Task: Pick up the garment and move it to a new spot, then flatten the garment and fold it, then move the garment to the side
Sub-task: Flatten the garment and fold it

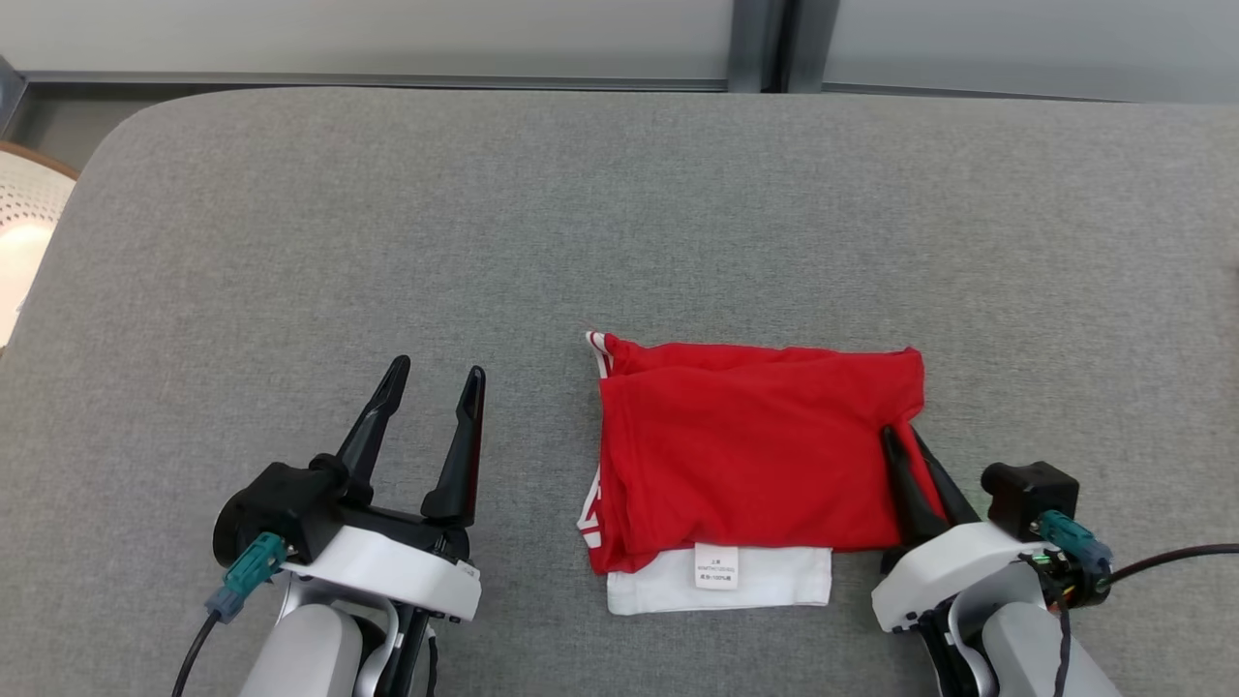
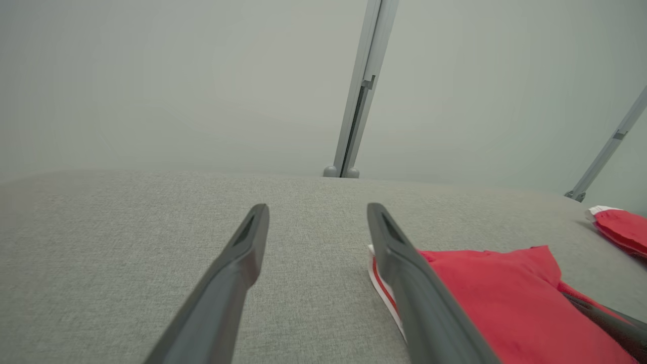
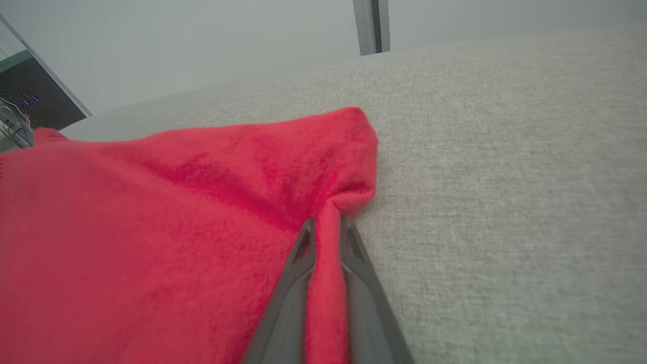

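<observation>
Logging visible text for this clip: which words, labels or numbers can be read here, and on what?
White tag on the garment: a few printed lines, too small to read.
White marks at the garment's left edge: cannot tell if they are lettering.
Nothing else carries readable text.

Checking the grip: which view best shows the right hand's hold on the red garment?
The right wrist view: the right hand pinches a fold of the red garment, close up. The head view shows it small, at the garment's right edge; the left wrist view, only a sliver of the hand.
</observation>
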